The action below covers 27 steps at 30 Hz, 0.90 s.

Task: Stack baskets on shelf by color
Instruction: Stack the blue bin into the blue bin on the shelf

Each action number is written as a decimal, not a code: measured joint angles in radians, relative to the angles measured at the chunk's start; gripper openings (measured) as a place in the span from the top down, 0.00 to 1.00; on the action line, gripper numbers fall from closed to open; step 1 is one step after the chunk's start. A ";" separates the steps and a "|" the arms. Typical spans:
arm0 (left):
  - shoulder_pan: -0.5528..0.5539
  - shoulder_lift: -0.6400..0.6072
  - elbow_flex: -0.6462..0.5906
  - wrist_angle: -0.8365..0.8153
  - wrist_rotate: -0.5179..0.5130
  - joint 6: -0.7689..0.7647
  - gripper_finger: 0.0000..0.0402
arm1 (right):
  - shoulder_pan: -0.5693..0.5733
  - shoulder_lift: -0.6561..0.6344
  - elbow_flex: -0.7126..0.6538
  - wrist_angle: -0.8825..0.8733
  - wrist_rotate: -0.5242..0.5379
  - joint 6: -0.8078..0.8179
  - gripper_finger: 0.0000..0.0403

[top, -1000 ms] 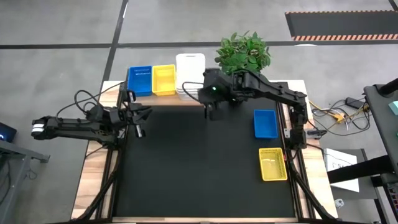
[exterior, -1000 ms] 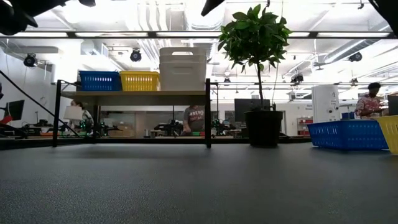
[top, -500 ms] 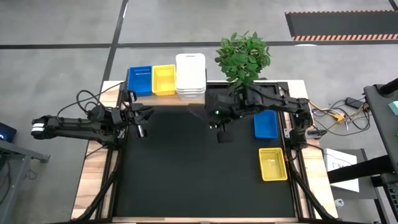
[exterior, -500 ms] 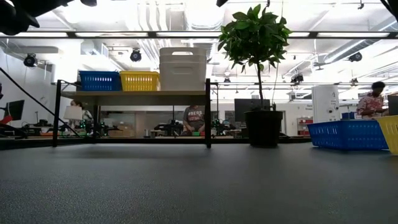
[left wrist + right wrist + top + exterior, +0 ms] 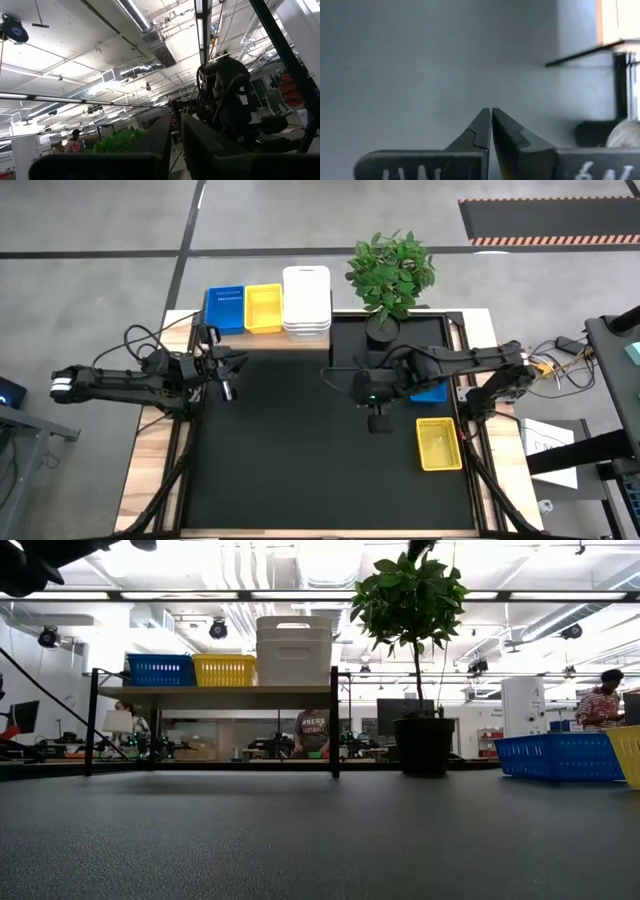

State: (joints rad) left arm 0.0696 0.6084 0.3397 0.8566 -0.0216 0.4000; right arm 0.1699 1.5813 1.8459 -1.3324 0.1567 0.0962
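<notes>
Baskets, one blue (image 5: pixel 427 381) and one yellow (image 5: pixel 438 444), are left near the tabletop's right edge, and could be shoved aside if approached by the empty, closed right gripper (image 5: pixel 378 423).

Right gripper (image 5: pixel 333 377) hovers mid-table, jaws closed; left gripper (image 5: pixel 222 370) waits.
</notes>
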 joint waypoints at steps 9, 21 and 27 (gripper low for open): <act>0.000 0.005 0.000 0.000 -0.006 0.000 0.93 | -0.005 -0.227 -0.410 0.232 0.022 0.202 0.98; 0.000 0.015 0.003 0.008 -0.004 0.000 0.93 | -0.129 -0.303 -0.808 0.171 0.156 0.775 0.98; 0.000 0.016 0.003 0.008 0.001 0.000 0.93 | -0.185 -0.303 -0.919 0.171 0.128 0.822 0.91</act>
State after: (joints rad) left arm 0.0696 0.6239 0.3428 0.8647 -0.0201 0.3996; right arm -0.0152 1.2785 0.9264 -1.1614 0.2844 0.9186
